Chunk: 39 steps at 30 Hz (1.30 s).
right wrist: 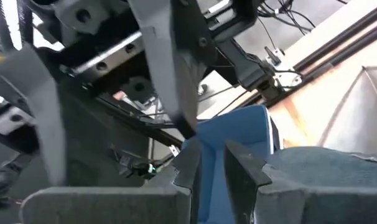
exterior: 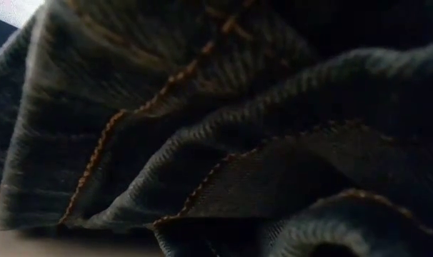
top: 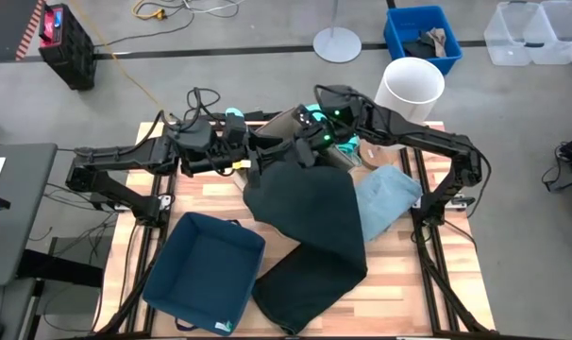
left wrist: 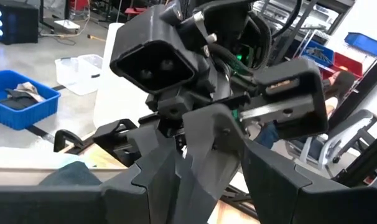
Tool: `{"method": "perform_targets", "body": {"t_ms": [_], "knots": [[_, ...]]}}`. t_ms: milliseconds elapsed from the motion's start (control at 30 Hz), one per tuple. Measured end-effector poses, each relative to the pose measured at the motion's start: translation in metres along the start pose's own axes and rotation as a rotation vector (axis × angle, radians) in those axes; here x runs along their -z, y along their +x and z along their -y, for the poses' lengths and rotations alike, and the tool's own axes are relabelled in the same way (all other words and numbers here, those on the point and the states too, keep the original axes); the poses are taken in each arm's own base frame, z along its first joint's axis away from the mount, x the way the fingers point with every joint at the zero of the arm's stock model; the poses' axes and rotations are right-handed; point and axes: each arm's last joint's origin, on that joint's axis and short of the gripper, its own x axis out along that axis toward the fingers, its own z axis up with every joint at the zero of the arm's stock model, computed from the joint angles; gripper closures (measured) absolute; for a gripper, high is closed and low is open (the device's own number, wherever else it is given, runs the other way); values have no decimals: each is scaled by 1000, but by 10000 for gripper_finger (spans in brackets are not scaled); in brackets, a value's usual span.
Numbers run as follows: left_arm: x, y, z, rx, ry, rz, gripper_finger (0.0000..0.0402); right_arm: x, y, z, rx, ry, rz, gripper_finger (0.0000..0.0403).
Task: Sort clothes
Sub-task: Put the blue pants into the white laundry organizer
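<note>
Grey concrete floor surrounded the wooden desk (top: 399,274), with a blue bin (top: 421,36), a white cylindrical bucket (top: 411,88) and clear plastic tubs (top: 539,31) standing beyond its far edge.

2 arms were seen meeting above the middle of the desk's far edge. The left gripper (top: 251,161) was reached in from the left edge, the right gripper (top: 311,151) from the right edge, and the 2 were positioned close together, facing each other.

The dark green-black jeans (top: 310,222) were draped from the point where the grippers met, down the centre of the desk to its near edge. In the low view the frame was filled by folded denim with orange stitching (exterior: 202,143).

In the left wrist view, the left gripper's fingers (left wrist: 157,180) were set partly apart, with the right gripper's fingers held between them. In the right wrist view, the right gripper's fingers (right wrist: 241,171) were nearly pressed together; whether cloth was pinched could not be determined.

The pale blue garment (top: 385,198) lay toward the right edge, touching the jeans. A turquoise garment (top: 235,115) was visible at the far edge, behind the right arm. The navy fabric box (top: 203,269) stood at the near left corner.
</note>
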Motion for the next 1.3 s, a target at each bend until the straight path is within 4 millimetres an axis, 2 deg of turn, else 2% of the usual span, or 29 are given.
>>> {"method": "perform_targets", "body": {"t_ms": [267, 433, 600, 667, 767, 867, 1000, 1300], "knots": [[-1, -2, 0, 2, -1, 2, 228, 11, -7, -8, 16, -303, -74, 321], [-6, -9, -1, 7, -1, 17, 228, 38, -4, -11, 55, -538, -262, 321], [-12, -17, -1, 13, 9, 39, 228, 65, 18, -9, 171, -675, -397, 321], [-14, -21, -2, 13, 9, 42, 228, 67, 23, -5, 230, -683, -402, 321], [-16, -22, -2, 11, 5, 57, 228, 67, 32, 12, 344, -661, -426, 321], [-17, -23, -2, 8, 2, 64, 228, 66, 41, 37, 433, -569, -472, 321], [-20, -24, -1, 19, -15, 88, 228, 57, 46, 63, 522, -410, -448, 321], [-18, -25, 4, 42, -46, 80, 228, 29, 25, 80, 685, -274, -256, 321]]}}
